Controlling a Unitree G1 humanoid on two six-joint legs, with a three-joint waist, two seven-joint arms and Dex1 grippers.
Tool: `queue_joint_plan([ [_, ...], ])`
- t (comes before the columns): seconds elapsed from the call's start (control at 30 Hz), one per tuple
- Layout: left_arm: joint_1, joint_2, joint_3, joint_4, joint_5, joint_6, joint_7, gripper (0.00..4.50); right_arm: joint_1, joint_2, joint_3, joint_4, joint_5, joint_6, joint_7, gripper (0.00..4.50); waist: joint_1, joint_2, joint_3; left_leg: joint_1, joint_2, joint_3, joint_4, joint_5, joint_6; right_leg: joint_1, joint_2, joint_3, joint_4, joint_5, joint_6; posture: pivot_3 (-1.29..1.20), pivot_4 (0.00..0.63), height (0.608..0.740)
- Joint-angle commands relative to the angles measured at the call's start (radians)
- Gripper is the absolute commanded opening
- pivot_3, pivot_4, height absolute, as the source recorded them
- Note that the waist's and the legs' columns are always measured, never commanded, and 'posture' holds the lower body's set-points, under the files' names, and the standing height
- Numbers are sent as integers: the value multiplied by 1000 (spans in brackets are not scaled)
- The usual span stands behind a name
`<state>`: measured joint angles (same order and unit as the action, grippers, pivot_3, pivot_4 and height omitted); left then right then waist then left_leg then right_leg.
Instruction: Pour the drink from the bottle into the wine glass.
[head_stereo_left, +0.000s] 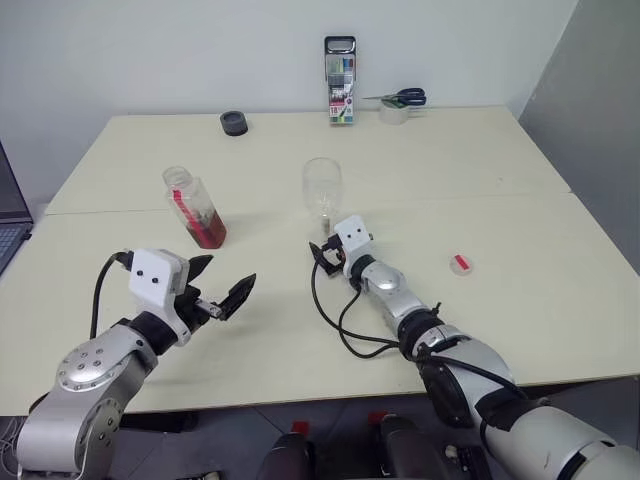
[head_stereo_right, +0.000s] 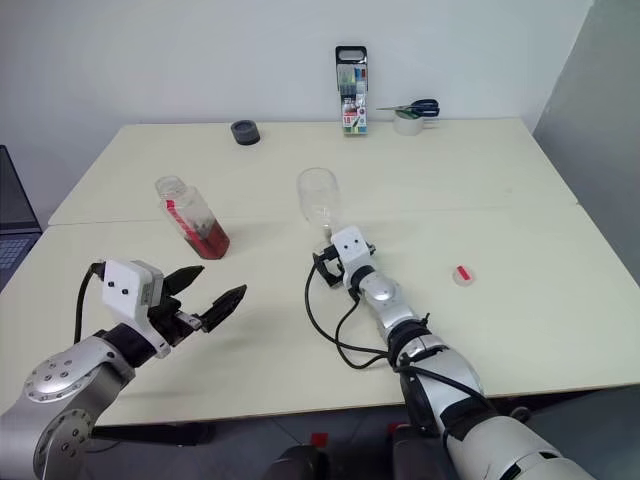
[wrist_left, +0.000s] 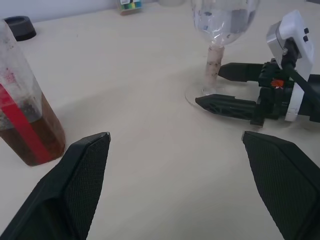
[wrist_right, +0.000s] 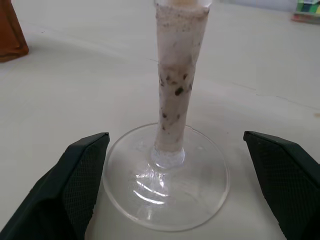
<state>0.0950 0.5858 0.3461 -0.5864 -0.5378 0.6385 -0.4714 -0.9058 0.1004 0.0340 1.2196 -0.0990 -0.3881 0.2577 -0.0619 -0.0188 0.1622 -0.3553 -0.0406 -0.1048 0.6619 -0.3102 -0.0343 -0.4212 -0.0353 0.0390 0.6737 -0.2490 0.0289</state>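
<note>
1. Black, mesh-textured fingers (wrist_right: 82, 165) spread wide on the right end effector (wrist_left: 227, 90), one either side of the wine glass (head_stereo_left: 322, 190) stem, and nothing is gripped. The round foot sits flat on the bench (head_stereo_left: 520, 200) between them, the stem wrapped in pale, speckled tape.

2. The left end effector (head_stereo_left: 222, 290) is wide open too and empty, hanging low over the bench just short of the bottle (head_stereo_left: 195, 207).

3. That bottle stands uncapped at the robot's left, leaning a little, with the drink (head_stereo_left: 209, 231) pooled reddish-amber in its lower part. A small red cap (head_stereo_left: 460, 263) lies well apart, out to the right.

4. Judging from this, the pour has not started: the glass bowl looks empty. The step in hand looks like letting go of the glass and then collecting the bottle.

5. To do it well, I'd say: back the right fingers clear of the taped stem, without shoving the foot sideways.

6. Then bring the left fingers around the bottle's squarish body at the label, above the liquid, keeping it upright on the lift.

7. Risk worth watching: the open neck spills at any early tilt.
</note>
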Motion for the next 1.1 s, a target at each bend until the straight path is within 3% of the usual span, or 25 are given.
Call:
queue_joint_plan([
  [0.03, -14, 10, 23, 20, 10, -36, -8, 4500, 94, -54, -9, -184, 50, -22, 106, 4453, 3, 0, 0, 0, 0, 0, 0, 0, 0, 0, 0, 0, 0, 0, 0, 0, 150, 740],
  [0.13, -22, 5, 33, 57, 26, -55, 2, 4500, 243, -111, 8, -499, 105, 97, 217, 4453, 8, 0, 0, -1, 0, -2, 0, 0, 0, 0, -1, -1, -1, 0, 0, 0, 150, 740],
  [0.27, -45, -26, 35, 157, 83, -121, 43, 4500, 439, -226, 55, -1075, 222, 440, 347, 4453, 12, 2, 1, -3, 0, -3, 0, 0, 0, -1, -1, -2, -1, 0, 0, 0, 150, 740],
  [0.47, -106, -51, 46, 288, 170, -205, 123, 4500, 537, -485, 46, -1578, 436, 807, 526, 4453, 18, 2, 1, -3, 1, -5, 0, -1, 0, 0, -1, -4, -2, 0, 1, 0, 150, 740],
  [0.7, -207, -35, 48, 414, 215, -264, 146, 4500, 434, -615, -16, -1726, 652, 1006, 575, 4453, 29, 1, 1, -6, 1, -5, 0, -1, 0, 1, -1, -5, -9, 0, 2, 0, 150, 740],
  [1.1, -380, -13, -13, 606, 257, -339, 78, 4500, 359, -623, -69, -1784, 811, 1210, 433, 4453, 35, 1, 1, -9, 0, -6, 0, 1, -3, 0, -3, -6, -12, 1, 2, 0, 150, 740],
])
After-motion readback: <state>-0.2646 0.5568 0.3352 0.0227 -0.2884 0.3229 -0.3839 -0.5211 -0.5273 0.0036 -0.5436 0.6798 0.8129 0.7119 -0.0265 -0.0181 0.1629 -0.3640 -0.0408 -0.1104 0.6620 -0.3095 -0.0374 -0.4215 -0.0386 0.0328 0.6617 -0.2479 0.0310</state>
